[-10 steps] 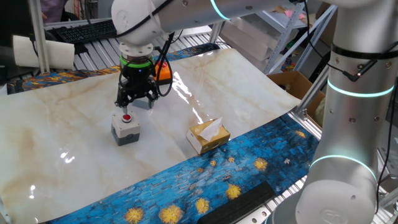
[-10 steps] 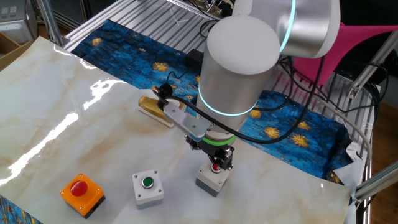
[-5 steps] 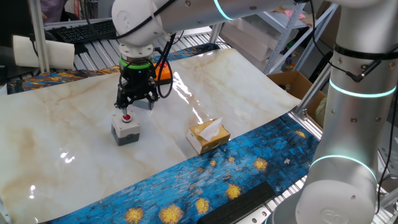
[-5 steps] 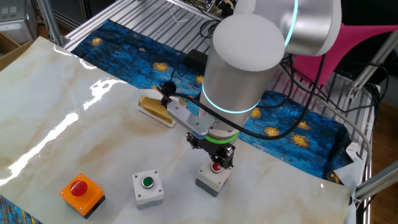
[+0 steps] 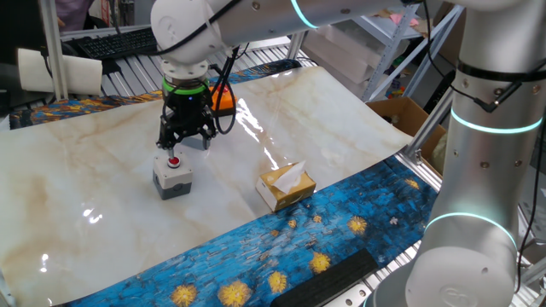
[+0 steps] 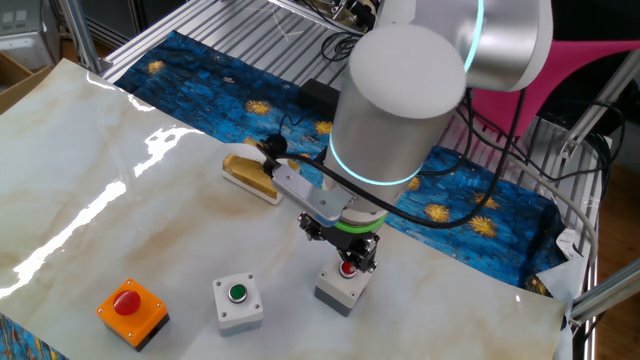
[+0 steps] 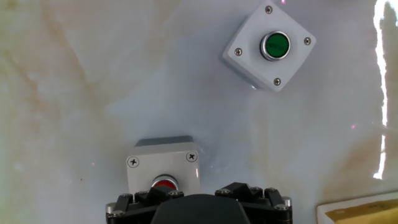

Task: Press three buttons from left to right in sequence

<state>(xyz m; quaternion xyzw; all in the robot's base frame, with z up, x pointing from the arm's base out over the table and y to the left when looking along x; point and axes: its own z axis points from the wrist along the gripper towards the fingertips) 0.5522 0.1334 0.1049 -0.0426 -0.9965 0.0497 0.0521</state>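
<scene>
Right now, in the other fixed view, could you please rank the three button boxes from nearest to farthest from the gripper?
1. Grey box with red button: directly beneath the gripper.
2. Grey box with green button: to its left in that view.
3. Orange box with red button: farthest left, near the table edge.

Glossy marble-look table [image 5: 341,119]; matt grey plastic button boxes [image 7: 269,45]; patterned blue cloth [image 5: 281,247].

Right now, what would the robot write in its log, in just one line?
step: first button | gripper over grey box with red button | green-button box next | orange box last
</scene>
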